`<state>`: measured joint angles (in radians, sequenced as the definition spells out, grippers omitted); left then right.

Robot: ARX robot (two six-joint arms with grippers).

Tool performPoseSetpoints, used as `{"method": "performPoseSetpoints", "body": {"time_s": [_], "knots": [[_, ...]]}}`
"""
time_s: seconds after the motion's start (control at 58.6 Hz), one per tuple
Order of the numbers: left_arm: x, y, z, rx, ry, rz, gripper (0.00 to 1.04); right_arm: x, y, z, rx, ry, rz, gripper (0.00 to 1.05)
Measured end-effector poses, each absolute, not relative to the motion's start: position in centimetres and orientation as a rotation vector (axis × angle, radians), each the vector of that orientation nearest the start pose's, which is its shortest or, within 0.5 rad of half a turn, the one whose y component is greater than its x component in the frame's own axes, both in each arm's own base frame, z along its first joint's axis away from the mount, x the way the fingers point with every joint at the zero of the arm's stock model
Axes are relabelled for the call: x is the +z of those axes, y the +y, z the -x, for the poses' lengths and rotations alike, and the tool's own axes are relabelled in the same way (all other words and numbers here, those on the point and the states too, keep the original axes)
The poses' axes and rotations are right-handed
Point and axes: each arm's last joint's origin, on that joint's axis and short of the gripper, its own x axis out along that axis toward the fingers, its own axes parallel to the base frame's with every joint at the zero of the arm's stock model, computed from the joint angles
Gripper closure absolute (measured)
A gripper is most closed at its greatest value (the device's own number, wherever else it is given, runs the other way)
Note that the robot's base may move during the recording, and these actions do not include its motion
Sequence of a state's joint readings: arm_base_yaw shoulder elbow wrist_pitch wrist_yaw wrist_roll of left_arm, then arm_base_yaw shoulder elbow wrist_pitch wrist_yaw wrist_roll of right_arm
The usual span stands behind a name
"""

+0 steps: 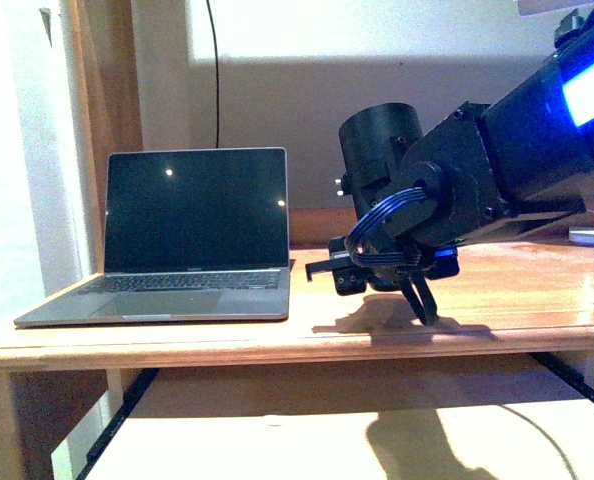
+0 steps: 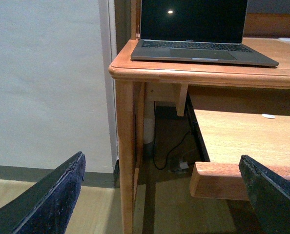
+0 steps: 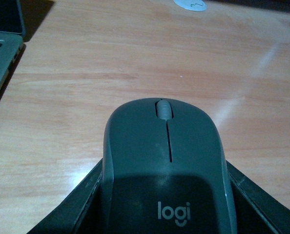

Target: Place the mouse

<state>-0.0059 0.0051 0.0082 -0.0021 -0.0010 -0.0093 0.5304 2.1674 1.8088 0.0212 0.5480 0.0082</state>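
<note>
One view, right wrist: mouse [image 3: 167, 146] in claw [image 3: 164, 171]

Home office — wooden desk [image 1: 497, 290], open laptop [image 1: 182, 240], pull-out tray [image 2: 242, 141].

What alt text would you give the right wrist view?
A dark grey mouse with a scroll wheel and pale "logi" logo fills the foreground, held closely between the dark fingers of the right end effector. The wooden desk stretches beyond it, with a laptop corner at one edge and a small white disc at the far edge.
</note>
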Motion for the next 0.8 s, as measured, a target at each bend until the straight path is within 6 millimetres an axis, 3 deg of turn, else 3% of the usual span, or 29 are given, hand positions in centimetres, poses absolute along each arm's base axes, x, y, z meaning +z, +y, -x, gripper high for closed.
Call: {"method": "performPoseSetpoints", "body": {"time_s": [0.239,0.341,0.546,0.7,0.802], "knots": [[16.6,-0.1,-9.8,-0.005,-0.001,0.009,0.08,24.7,25.1,-45.4,-0.017,0.312,0.181,0.49],[16.6,-0.1,-9.8,-0.005,-0.001,0.009,0.08,23.6,25.4,-45.6,-0.003,0.329,0.189,0.32],[16.6,-0.1,-9.8,-0.005,-0.001,0.009,0.08,23.4,25.4,-45.5,0.022,0.31,0.155,0.06],[16.6,-0.1,-9.8,-0.005,-0.001,0.009,0.08,23.6,24.0,-45.1,0.053,0.282,0.078,0.07],[16.6,-0.1,-9.8,-0.005,-0.001,0.009,0.08,25.0,21.4,-44.0,0.091,0.223,-0.004,0.07]]}}
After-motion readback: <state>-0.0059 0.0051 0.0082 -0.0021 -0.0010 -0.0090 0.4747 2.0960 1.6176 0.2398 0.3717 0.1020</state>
